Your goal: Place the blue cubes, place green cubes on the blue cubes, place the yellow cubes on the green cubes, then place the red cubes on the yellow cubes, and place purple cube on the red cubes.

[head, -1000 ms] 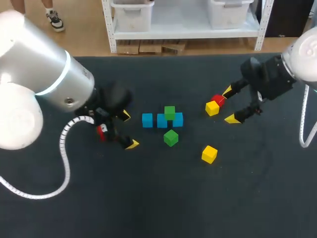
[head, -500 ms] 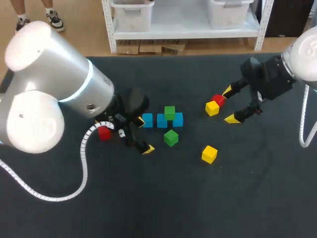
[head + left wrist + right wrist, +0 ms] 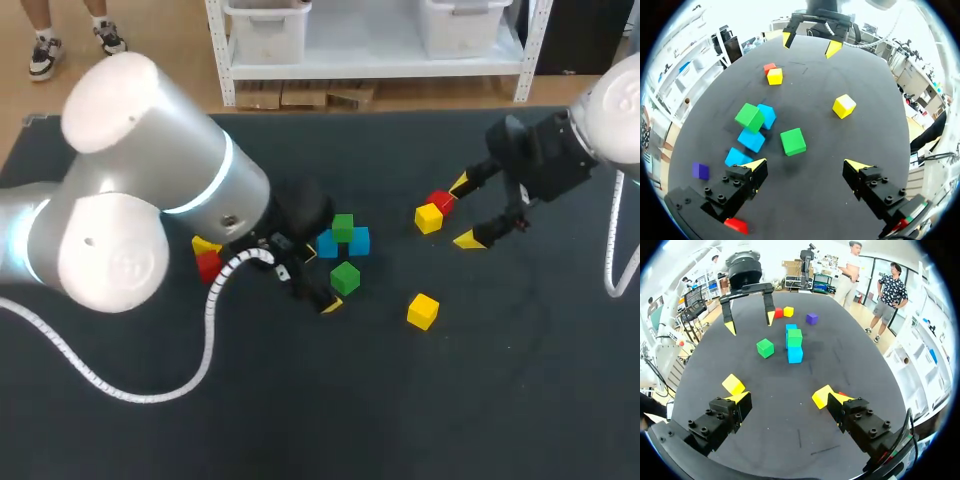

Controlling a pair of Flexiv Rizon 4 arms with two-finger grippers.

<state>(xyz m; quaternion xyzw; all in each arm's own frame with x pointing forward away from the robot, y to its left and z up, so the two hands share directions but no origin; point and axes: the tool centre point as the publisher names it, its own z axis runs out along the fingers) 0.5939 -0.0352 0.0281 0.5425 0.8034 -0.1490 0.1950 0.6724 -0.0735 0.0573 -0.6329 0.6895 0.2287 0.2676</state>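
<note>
Blue cubes [image 3: 751,139]: three, in one row with small gaps on the dark table [image 3: 300,420]. Long axis of the row side to side across the table in the head view. End cube nearest the left arm hidden under that arm in the head view, plain in the left wrist view. Faces one flat colour each.

Stacked green cube [image 3: 343,226]: on top of the row, toward its right-arm end, turned a little off the row's line.

Loose green cube [image 3: 345,277]: on the table near the row, on the robot's side, not touching it.

Left gripper [image 3: 318,280]: fingers wide apart, holding nothing. Low at the row's left-arm end, loose green cube just ahead.

Right gripper [image 3: 462,212]: fingers wide apart, empty. Well apart from the row, off its right-arm end.

First yellow cube [image 3: 429,217] and first red cube [image 3: 440,201]: touching, between the row and the right gripper.

Second yellow cube [image 3: 422,310]: well apart from the row, on the robot's side.

Third yellow cube [image 3: 205,245] and second red cube [image 3: 208,266]: past the row's left-arm end, partly behind the arm.

Purple cube [image 3: 700,170]: past the row's left-arm end, shown only in the wrist views.
</note>
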